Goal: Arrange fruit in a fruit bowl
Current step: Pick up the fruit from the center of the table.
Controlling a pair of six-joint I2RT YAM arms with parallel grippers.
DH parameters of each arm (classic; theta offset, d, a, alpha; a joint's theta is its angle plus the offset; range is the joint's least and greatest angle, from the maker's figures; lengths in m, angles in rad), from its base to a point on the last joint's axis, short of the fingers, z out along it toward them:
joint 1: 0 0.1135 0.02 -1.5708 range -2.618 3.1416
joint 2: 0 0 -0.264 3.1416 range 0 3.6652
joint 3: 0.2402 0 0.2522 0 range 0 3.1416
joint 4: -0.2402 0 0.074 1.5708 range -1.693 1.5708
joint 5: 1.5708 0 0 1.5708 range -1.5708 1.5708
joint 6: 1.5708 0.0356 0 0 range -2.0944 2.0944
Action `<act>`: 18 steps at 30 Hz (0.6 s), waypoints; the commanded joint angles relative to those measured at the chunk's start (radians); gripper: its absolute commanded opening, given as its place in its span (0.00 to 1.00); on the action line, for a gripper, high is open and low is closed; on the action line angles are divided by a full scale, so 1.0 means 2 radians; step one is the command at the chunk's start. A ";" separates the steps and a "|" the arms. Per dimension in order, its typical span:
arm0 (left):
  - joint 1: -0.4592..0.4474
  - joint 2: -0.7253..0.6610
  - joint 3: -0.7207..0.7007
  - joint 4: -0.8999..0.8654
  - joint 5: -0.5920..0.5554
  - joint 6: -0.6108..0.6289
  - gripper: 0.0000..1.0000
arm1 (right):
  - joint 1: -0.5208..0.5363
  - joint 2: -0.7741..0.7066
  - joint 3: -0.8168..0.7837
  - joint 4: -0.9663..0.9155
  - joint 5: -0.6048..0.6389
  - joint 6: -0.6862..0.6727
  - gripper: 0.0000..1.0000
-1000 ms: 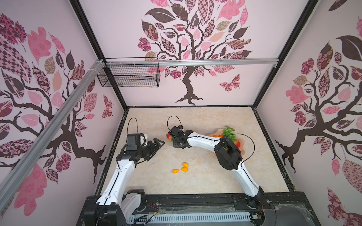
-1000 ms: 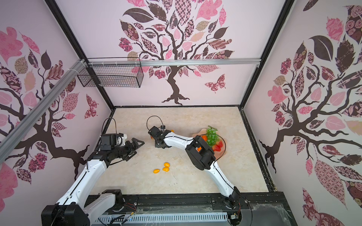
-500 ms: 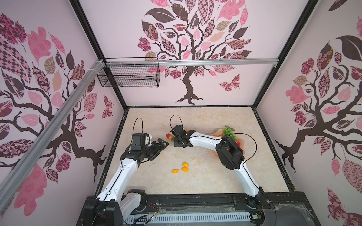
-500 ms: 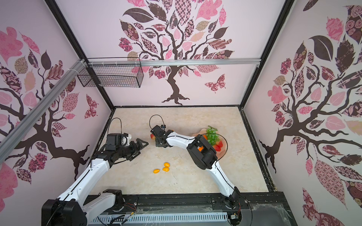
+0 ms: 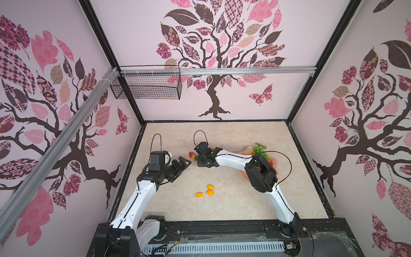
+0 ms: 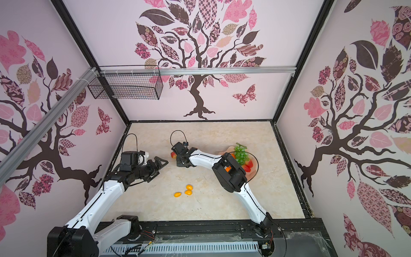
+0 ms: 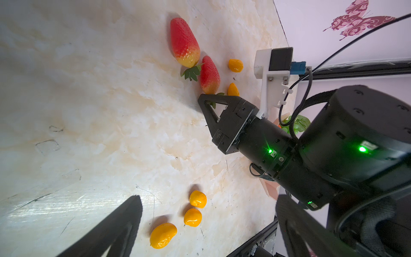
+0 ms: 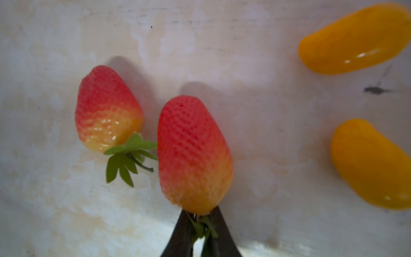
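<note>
Two red strawberries (image 5: 191, 154) lie left of centre. In the right wrist view my right gripper (image 8: 200, 220) is shut on the green top of the nearer strawberry (image 8: 193, 153); the other strawberry (image 8: 106, 111) lies beside it, with two yellow-orange ovals (image 8: 371, 164) close by. My left gripper (image 7: 209, 213) is open behind and to the left of three more ovals (image 7: 192, 217); in a top view the left gripper (image 5: 184, 161) hovers just left of the strawberries. The peach fruit bowl (image 6: 254, 171) sits at the right, half hidden by the right arm, holding green grapes (image 6: 241, 155) and strawberries (image 6: 249, 165).
A black wire basket (image 5: 146, 86) hangs on the rail at the back left, well above the table. The three ovals (image 5: 206, 191) lie in the front middle. Black frame edges bound the marble table (image 5: 233, 211) on all sides.
The right gripper's jaws have closed on the strawberry's green top. The left arm has barely moved, its open gripper still close to the strawberries.
</note>
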 commanded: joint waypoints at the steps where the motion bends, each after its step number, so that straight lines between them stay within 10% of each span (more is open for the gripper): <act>1: -0.003 -0.001 0.000 0.004 -0.009 0.000 0.98 | 0.003 0.018 -0.017 -0.037 -0.026 0.001 0.10; 18: -0.046 -0.083 -0.034 0.035 -0.031 -0.025 0.98 | 0.000 -0.111 -0.068 0.003 -0.048 -0.025 0.00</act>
